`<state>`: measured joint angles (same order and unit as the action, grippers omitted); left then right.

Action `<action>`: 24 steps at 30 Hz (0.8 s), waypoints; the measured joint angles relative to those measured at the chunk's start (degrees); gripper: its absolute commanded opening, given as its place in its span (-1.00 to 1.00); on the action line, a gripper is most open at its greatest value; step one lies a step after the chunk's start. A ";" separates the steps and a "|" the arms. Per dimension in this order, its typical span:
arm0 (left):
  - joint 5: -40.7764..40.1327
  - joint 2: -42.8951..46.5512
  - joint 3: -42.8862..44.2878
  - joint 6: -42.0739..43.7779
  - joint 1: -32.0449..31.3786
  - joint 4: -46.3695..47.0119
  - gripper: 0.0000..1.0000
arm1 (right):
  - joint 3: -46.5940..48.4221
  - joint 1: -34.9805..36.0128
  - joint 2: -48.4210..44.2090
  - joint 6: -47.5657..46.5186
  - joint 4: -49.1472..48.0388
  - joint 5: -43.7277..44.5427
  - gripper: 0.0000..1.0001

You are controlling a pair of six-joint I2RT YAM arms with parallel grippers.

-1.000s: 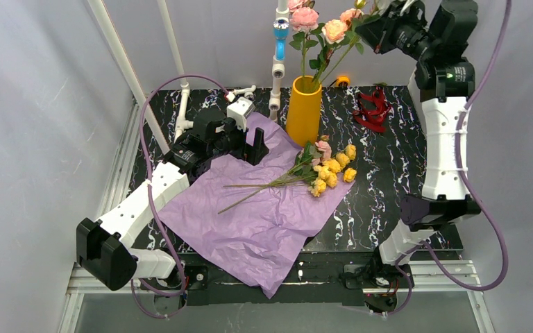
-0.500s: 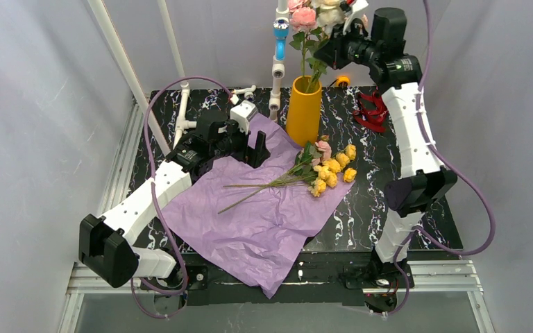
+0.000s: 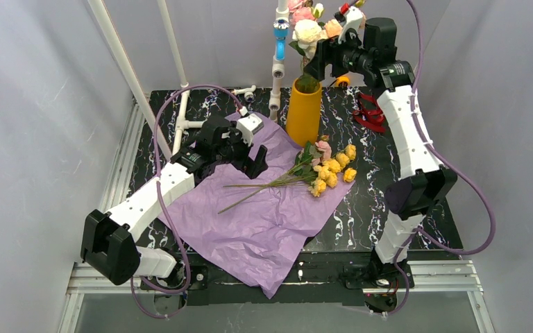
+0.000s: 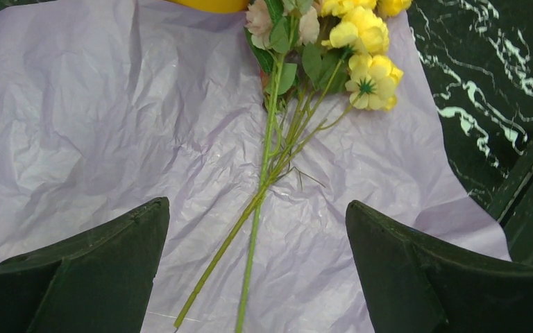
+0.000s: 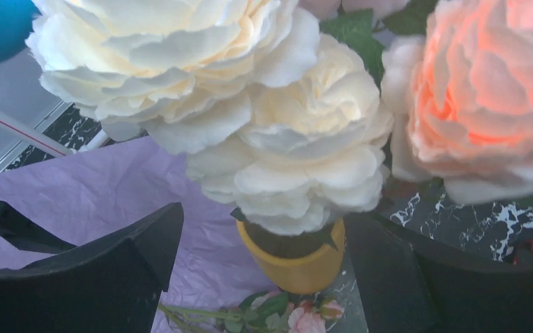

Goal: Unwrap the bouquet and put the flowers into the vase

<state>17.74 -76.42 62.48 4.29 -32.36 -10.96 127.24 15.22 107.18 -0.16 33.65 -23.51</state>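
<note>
Cream and peach roses (image 5: 284, 139) look to be standing in the mustard vase (image 3: 304, 114), and the right fingers (image 5: 111, 270) are spread wide either side of the blooms, gripping nothing. The other bunch, yellow and pink flowers (image 4: 361, 31), lies on the opened lilac paper (image 4: 76, 125) on the counter (image 3: 382, 187), near the vase. The left fingers (image 4: 97, 270) hang open over the thin green stems (image 4: 267, 166). Those look light and springy and the petals crushable, so it's probably best to pinch mid-stem where they bundle.
</note>
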 measured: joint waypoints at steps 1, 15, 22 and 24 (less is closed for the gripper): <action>0.63 0.00 -0.28 1.03 0.00 0.00 0.96 | -1.95 -0.20 -1.40 0.46 -0.24 -0.02 0.96; 15.19 -7.76 -1.07 24.65 -0.24 -6.27 0.18 | -22.12 -6.80 -24.55 6.19 -3.41 0.04 0.97; 15.45 -15.93 2.36 32.63 -0.42 -9.29 -0.07 | -32.00 -8.00 -33.44 7.37 -2.38 1.09 0.97; 14.97 -18.25 4.07 33.75 -0.68 -9.22 -0.08 | -34.34 -7.98 -35.17 7.80 -1.68 1.16 0.97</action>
<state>32.71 -94.67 66.54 38.04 -33.04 -20.18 92.90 7.25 72.01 7.64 31.97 -22.35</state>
